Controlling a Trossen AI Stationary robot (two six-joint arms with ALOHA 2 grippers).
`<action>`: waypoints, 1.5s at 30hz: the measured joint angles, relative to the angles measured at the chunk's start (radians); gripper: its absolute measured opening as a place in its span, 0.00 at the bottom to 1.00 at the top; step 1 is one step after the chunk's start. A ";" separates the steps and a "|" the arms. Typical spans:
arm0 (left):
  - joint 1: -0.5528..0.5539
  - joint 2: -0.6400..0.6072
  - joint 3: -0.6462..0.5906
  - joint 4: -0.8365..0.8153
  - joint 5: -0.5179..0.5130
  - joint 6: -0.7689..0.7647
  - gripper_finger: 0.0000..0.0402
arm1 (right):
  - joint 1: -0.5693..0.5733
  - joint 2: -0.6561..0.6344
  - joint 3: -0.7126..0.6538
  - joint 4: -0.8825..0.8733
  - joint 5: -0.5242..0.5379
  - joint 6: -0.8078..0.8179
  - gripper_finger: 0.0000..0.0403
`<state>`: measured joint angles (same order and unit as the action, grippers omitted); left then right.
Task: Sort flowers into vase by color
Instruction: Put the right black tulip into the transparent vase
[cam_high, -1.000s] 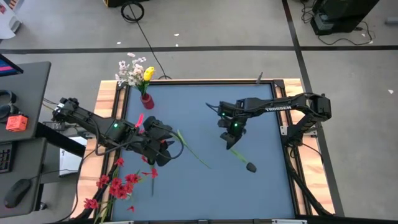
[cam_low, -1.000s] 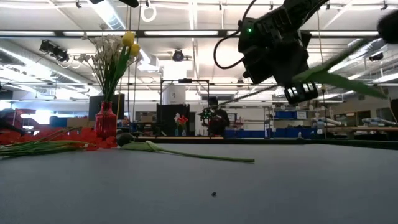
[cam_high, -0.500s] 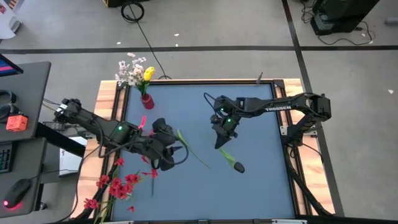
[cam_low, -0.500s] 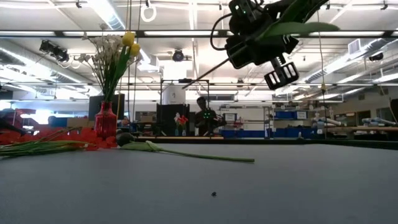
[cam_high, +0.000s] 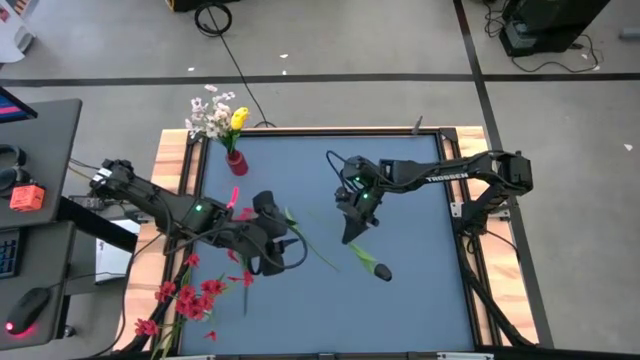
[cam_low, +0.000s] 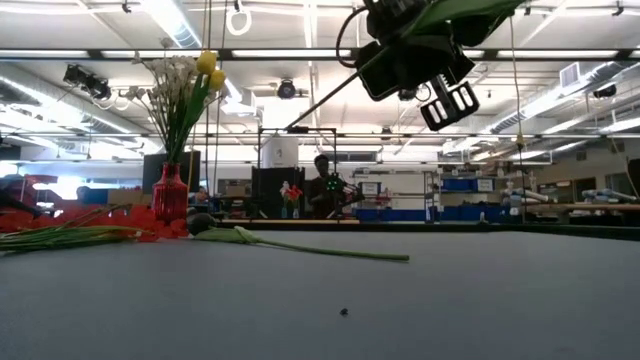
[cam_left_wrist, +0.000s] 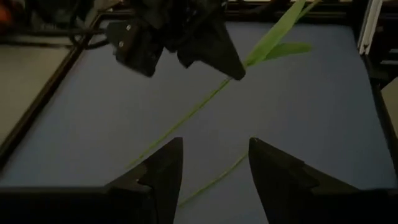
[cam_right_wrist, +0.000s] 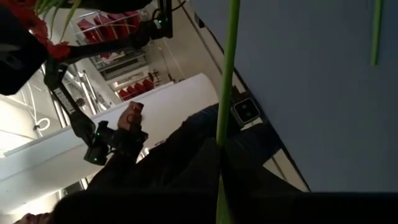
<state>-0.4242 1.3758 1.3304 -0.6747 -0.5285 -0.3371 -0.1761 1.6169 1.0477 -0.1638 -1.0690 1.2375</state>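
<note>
My right gripper (cam_high: 350, 232) is shut on a flower with a dark bud (cam_high: 383, 271), green leaves (cam_left_wrist: 273, 37) and a long thin stem (cam_right_wrist: 227, 74), held above the table's middle. The stem's bare end points at my left gripper (cam_left_wrist: 214, 174), which is open and higher than it, touching nothing. Another green-stemmed flower (cam_high: 310, 242) lies flat on the table below. The red vase (cam_high: 236, 162) stands at the far left corner with white blossoms and a yellow tulip (cam_high: 238, 118) in it. Red flowers (cam_high: 190, 295) lie at the near left. My right gripper pinches the flower's thin stem (cam_left_wrist: 231, 79) between its two fingers, just on the bare side of the leaves. The fingers slant down toward my left arm and lie across the stem. The flower is lifted clear of the table, its bare end reaching toward my left gripper.
The blue table top is framed by a wooden rim (cam_high: 170, 190). In the low view a person (cam_low: 325, 190) stands in the room far behind the table. A desk with a mouse and a keyboard is beyond the left edge.
My right gripper has risen and gone toward the table's left edge with the flower, turning as it went; the leaves have swung up and the bud has shifted left with it. My left gripper has edged toward the right gripper.
</note>
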 joint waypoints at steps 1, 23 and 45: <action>0.002 0.001 0.000 0.001 0.000 0.022 0.47 | 0.000 0.000 0.000 0.003 0.001 0.005 0.04; 0.013 0.032 0.000 0.115 -0.009 0.425 0.47 | 0.011 0.001 0.000 0.170 0.216 0.251 0.06; 0.209 0.034 0.000 0.036 0.118 0.707 0.38 | 0.023 0.001 0.000 0.598 0.316 0.829 0.06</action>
<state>-0.2150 1.4094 1.3308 -0.6389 -0.4109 0.3701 -0.1532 1.6179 1.0477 0.4340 -0.7528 2.0663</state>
